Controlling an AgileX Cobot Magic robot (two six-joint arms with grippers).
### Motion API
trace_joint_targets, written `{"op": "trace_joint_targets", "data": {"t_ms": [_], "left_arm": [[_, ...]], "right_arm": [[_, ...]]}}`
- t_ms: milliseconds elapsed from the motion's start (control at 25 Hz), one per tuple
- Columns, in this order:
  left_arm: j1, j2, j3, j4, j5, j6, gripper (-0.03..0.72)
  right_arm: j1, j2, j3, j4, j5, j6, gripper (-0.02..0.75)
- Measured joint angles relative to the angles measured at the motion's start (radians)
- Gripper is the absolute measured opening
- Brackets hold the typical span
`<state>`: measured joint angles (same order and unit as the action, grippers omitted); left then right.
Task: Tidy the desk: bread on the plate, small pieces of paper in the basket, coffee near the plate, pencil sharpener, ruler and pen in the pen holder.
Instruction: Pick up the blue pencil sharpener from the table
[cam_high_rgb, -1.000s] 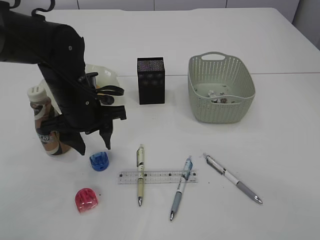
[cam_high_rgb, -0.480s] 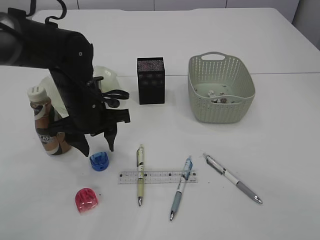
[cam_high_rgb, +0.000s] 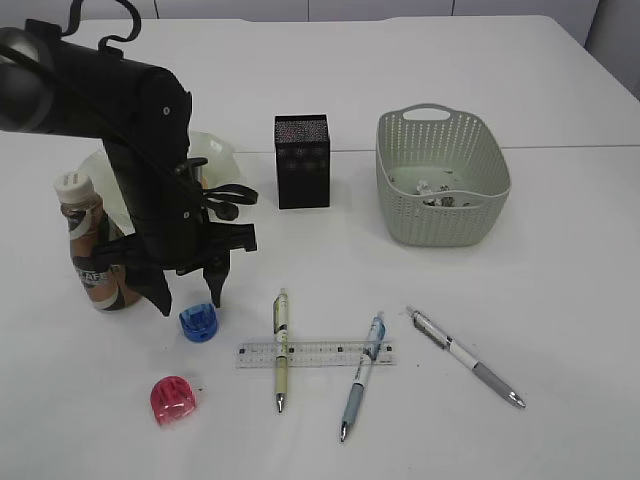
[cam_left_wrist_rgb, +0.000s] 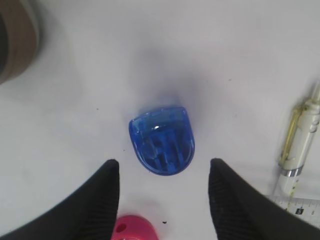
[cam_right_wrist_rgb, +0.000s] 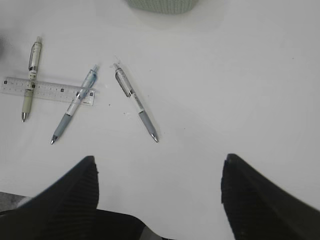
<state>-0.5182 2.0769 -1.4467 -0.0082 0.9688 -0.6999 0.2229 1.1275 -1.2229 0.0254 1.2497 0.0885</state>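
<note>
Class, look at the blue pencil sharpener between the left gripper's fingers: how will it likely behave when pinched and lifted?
The blue pencil sharpener looks like small, hollow plastic, so probably light and rigid. Its glossy, rounded shell may slip or twist between the left gripper's open fingers. Lying flat on the desk, it seems unlikely to roll.

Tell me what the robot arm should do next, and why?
Probably lower the left end effector straight down and close on the blue sharpener. Its fingers are open, the sharpener lies on the desk just ahead of the gap, and nothing is held.
</note>
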Motion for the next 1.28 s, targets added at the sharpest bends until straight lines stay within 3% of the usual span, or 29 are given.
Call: {"op": "trace_joint_targets", "data": {"t_ms": [720, 1120, 1280], "left_arm": [[0.0, 0.0, -0.002, 0.028, -0.019, 0.0, 0.417], [0.0, 0.0, -0.002, 0.008, -0.021, 0.0, 0.286], [0.0, 0.0, -0.002, -0.011, -0.021, 0.0, 0.334]], "right_arm": [[0.0, 0.0, 0.0, 0.0, 0.0, 0.0, 0.561], [0.0, 0.0, 0.0, 0.01, 0.0, 0.0, 0.561], [0.0, 0.0, 0.0, 0.012, 0.0, 0.0, 0.561]]}}
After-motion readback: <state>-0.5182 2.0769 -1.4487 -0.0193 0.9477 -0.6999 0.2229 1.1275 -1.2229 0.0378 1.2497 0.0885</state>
